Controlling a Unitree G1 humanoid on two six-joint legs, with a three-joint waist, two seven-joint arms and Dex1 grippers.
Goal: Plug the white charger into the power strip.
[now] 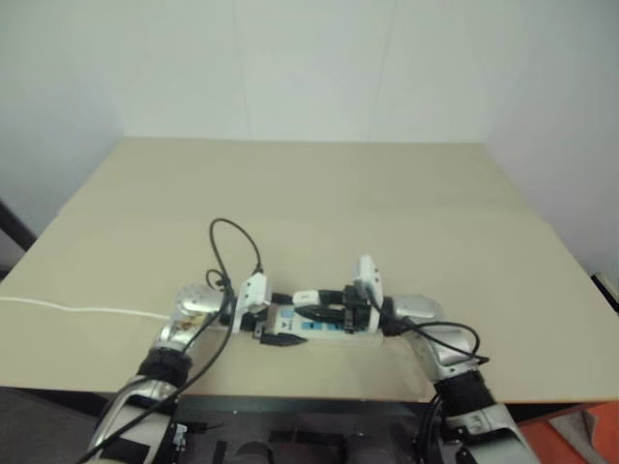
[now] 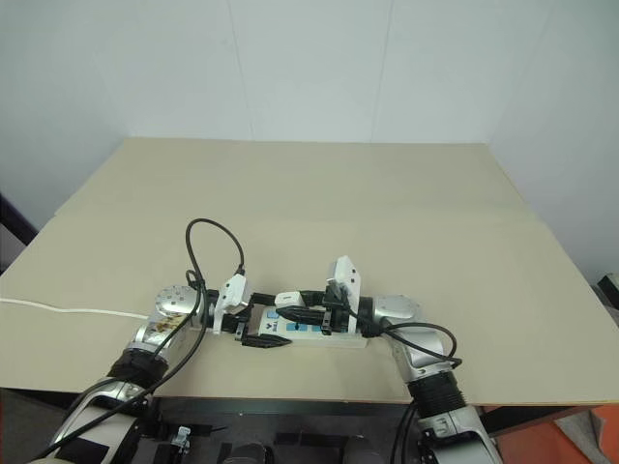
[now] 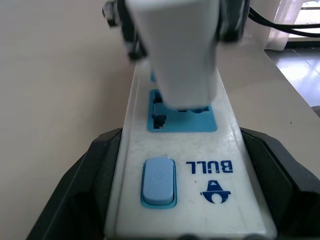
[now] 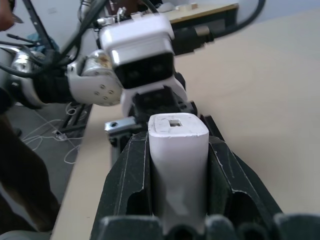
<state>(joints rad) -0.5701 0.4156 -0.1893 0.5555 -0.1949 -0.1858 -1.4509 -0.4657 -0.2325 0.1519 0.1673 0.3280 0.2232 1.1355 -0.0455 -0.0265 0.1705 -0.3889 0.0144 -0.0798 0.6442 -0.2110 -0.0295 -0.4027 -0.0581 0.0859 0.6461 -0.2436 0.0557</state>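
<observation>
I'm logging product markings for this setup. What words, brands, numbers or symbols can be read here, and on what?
"BULL": blue letters on the power strip, beside its blue switch, seen upside down in the left wrist view.
A blue logo mark next to that word: a symbol, no letters.
A faint power symbol on the switch: barely legible.
The white charger: no readable text.

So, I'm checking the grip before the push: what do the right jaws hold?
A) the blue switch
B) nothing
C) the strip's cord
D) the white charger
D: in the right wrist view the white charger sits clamped between the right gripper's two black fingers, over the power strip.
</observation>
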